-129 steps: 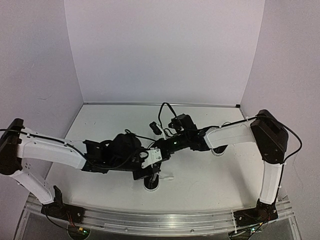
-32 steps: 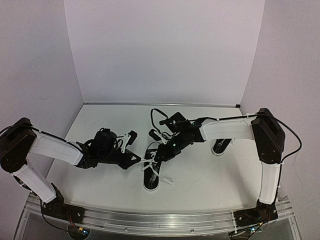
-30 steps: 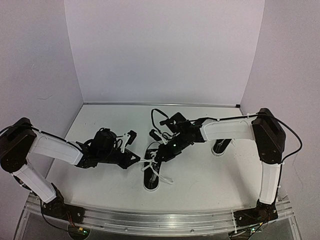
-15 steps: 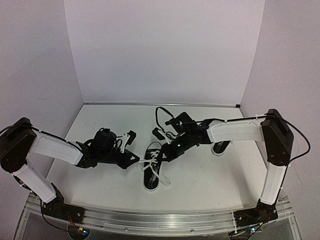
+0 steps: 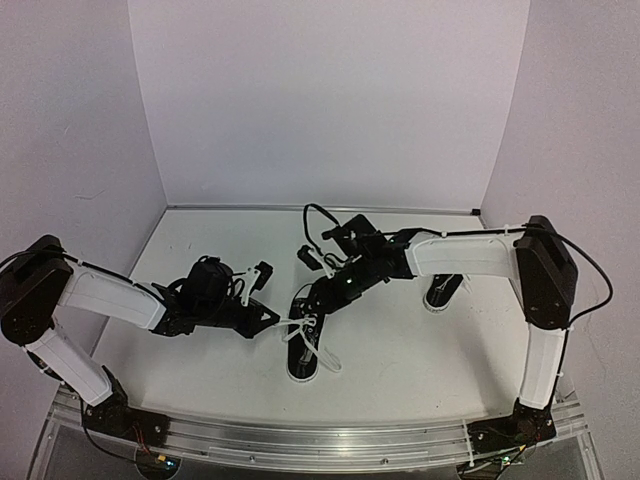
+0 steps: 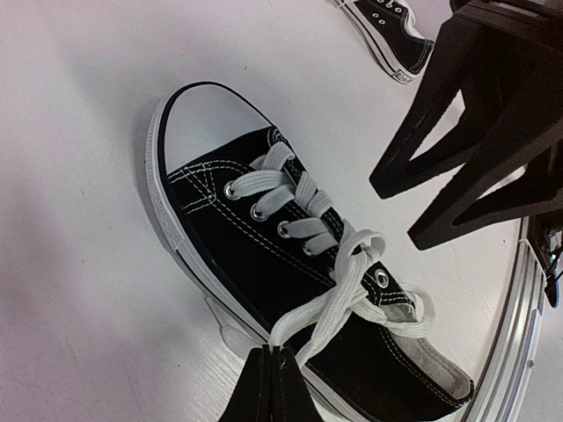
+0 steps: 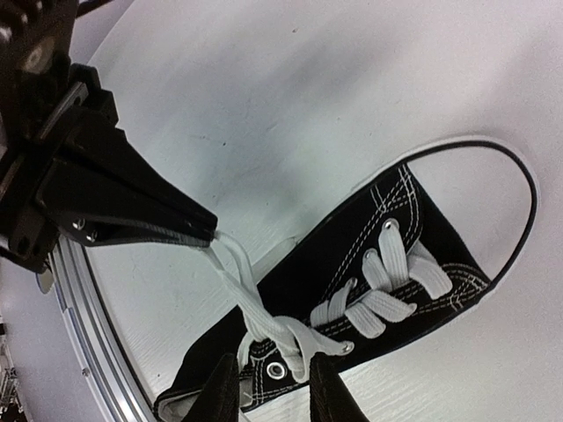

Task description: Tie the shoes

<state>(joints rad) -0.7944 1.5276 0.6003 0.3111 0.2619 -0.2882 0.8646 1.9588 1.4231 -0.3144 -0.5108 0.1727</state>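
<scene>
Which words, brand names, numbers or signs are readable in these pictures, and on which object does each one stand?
No text can be read in any view.
Far shoe: a small printed mark on the white sole at its heel, too small and blurred to read.
Near shoe and its laces: no lettering visible.

**A:** What surrounds the scene?

**B:** A white table (image 5: 420, 350) sits in a small booth. Three plain, pale lilac panels close it in: a back wall (image 5: 320, 100), a left wall (image 5: 60, 120) and a right wall (image 5: 590, 120).

**A:** And the light?

**B:** Soft and even, leaving faint shadows on the tabletop. A metal rail (image 5: 320, 435), possibly aluminium, runs along the near edge, where the view is dim.
</scene>
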